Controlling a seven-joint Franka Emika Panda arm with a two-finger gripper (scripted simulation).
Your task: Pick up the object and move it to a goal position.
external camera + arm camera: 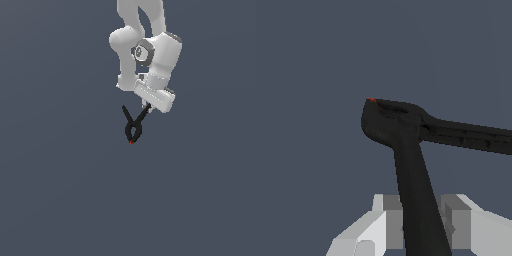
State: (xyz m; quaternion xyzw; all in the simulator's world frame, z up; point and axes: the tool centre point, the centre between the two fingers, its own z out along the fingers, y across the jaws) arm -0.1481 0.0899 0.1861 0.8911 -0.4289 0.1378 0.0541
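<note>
**Clamp held in end effector, hanging below the arm**

White Panda arm (pixel 145 50) comes in from the top of the exterior view, wrist pointed down and tilted toward the exterior view's right. The end effector (pixel 146 106) is closed down onto one handle of the black spring clamp (pixel 133 125). Wrist view confirms: the fingers (pixel 387 220) sit on both sides of a black handle, pressed against it with no gap visible.

The clamp hangs just below the end effector, handles splayed upward in a V. One handle runs up to the exterior view's right into the fingers; the other sticks up free to the exterior view's left. The pivot loop is below the handles, and the red jaw tip (pixel 131 142) is at the very bottom, pointing down. In the wrist view the free handle runs off sideways from the clamp head, with the red tip at the head.

The background is plain dark blue-grey. Cannot tell whether the clamp touches any surface; no shadow or contact visible.
</note>
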